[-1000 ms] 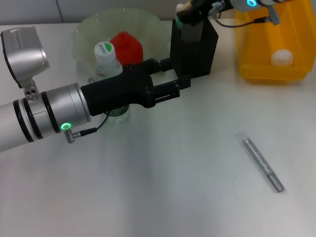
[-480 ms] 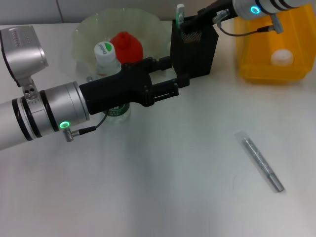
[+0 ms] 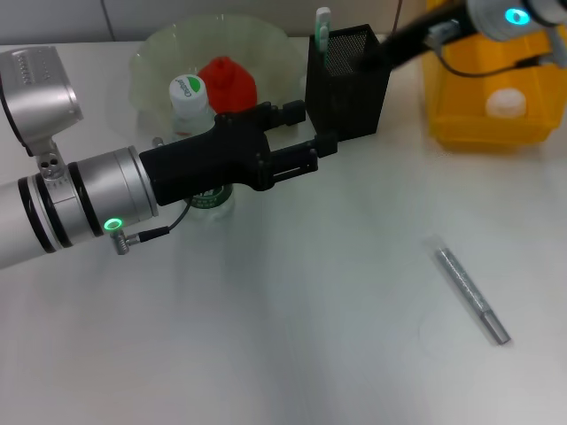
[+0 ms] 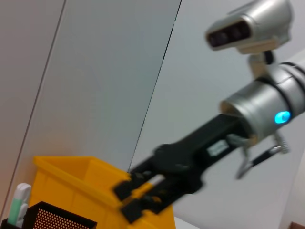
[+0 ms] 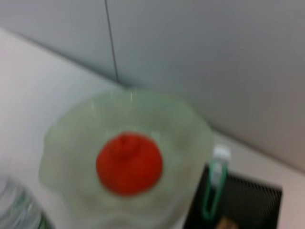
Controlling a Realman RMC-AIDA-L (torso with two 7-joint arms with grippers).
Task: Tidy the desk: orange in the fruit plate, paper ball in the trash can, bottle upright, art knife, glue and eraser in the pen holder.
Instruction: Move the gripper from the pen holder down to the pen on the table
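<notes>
The orange lies in the pale green fruit plate, as the right wrist view also shows: orange, fruit plate. The bottle stands upright by the plate, partly behind my left arm. My left gripper hovers open and empty in front of the black pen holder, which holds the glue. A small tan thing lies inside the pen holder. The art knife lies on the table at the front right. My right gripper is open between pen holder and trash can. The paper ball sits in the can.
The white table stretches bare between my left arm and the art knife. A grey wall runs behind the desk.
My right gripper has drawn back from over the pen holder toward the trash can, and the tan thing it held is gone from it. The left arm has barely moved.
</notes>
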